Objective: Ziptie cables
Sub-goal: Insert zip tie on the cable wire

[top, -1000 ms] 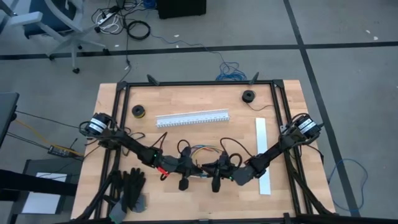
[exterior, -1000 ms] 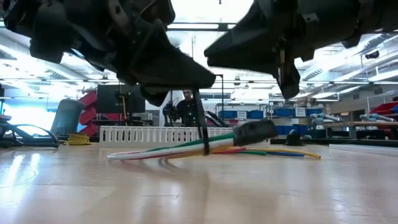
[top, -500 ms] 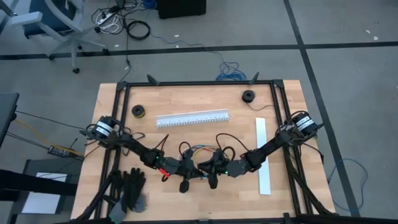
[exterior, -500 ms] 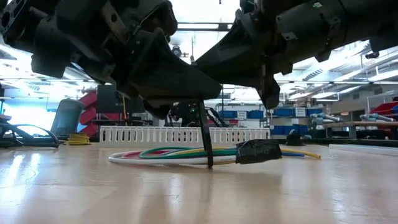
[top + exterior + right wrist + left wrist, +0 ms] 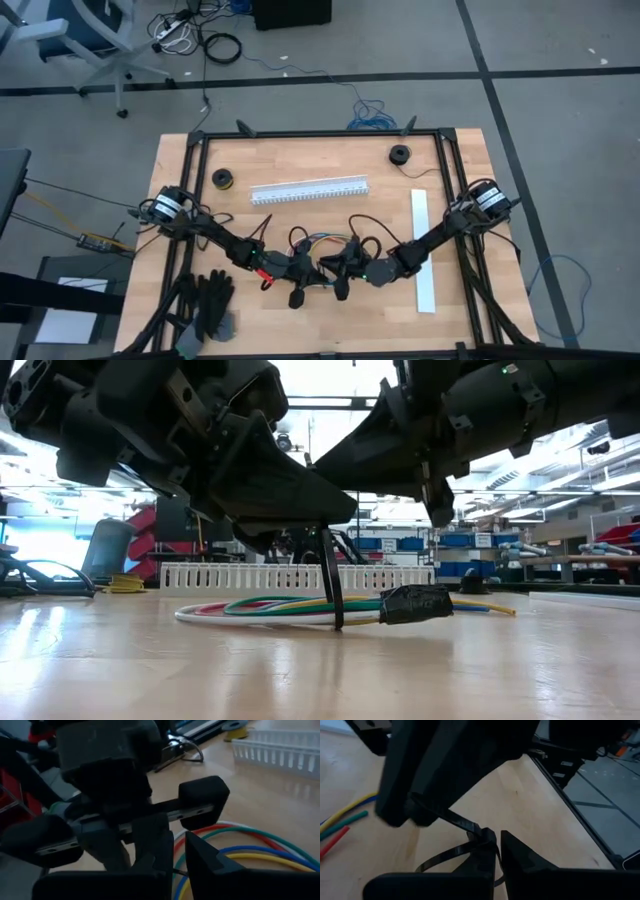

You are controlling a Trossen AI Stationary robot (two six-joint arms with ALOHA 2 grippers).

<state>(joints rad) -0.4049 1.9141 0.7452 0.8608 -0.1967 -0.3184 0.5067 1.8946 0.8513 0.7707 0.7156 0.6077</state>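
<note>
From above, most of the cables (image 5: 318,243) are covered by the two arms meeting over them, and the left gripper (image 5: 305,272) and right gripper (image 5: 335,275) are too small there for their fingers to be made out. In the low view both arms are cut off by the upper edge, and the far ends of the cables stick out past the dark plug (image 5: 416,603). In the left wrist view the zip tie (image 5: 455,851) is blurred and partly masked by the near fingers (image 5: 520,857).
</note>
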